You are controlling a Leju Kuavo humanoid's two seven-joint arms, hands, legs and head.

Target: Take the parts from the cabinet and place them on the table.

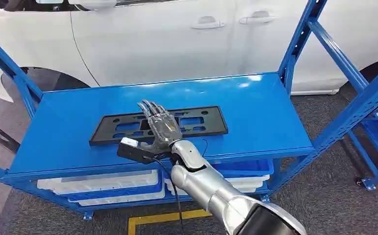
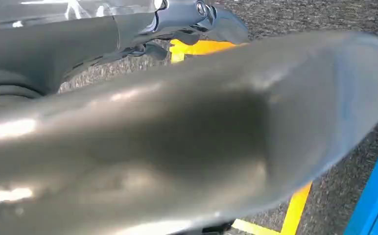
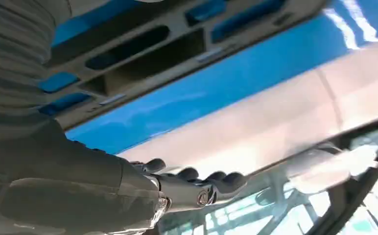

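The right hand (image 1: 161, 128) hovers over the black plastic part (image 1: 197, 122) (flat on the blue shelf (image 1: 265, 112)), fingers (image 1: 150, 107) released and outstretched.

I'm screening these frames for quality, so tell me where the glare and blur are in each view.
Head view: sharp, with pale glare at the back of the blue shelf. Left wrist view: a big blurred grey part of the left hand up close. Right wrist view: soft; the black plate and white car smear, bright streaks on the shelf.
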